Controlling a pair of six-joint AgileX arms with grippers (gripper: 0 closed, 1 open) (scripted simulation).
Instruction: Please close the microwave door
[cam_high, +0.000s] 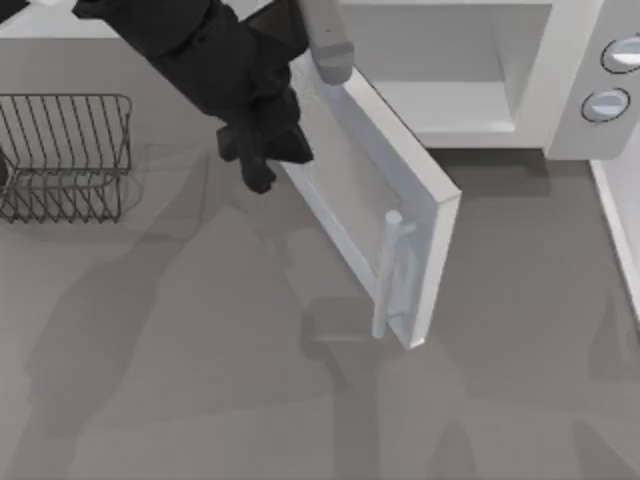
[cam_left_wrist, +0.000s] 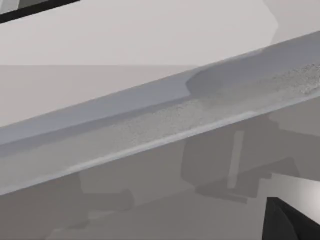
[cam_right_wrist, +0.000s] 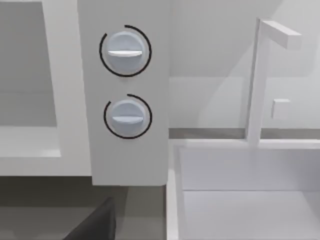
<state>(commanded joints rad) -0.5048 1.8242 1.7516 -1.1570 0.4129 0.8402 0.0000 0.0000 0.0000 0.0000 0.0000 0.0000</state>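
The white microwave (cam_high: 560, 90) stands at the back right with its pale cavity (cam_high: 450, 60) exposed. Two grey-blue knobs (cam_right_wrist: 125, 50) (cam_right_wrist: 127, 116) sit on its side panel. The microwave door (cam_high: 400, 180) hangs partly open, angled out toward the table's middle, with its pale bar handle (cam_high: 390, 270) at the free end. My left gripper (cam_high: 262, 165) is black and sits against the door's outer window face, near the hinge end. The speckled window (cam_left_wrist: 200, 115) shows very close in the left wrist view. A dark part of my right gripper (cam_right_wrist: 95, 225) faces the knob panel.
A dark wire rack (cam_high: 65, 155) stands at the table's left edge. A white sink (cam_right_wrist: 240, 195) with a thin faucet (cam_right_wrist: 257, 80) adjoins the microwave on the right; its rim (cam_high: 620, 230) runs along the right edge. The grey table (cam_high: 200, 380) lies in front.
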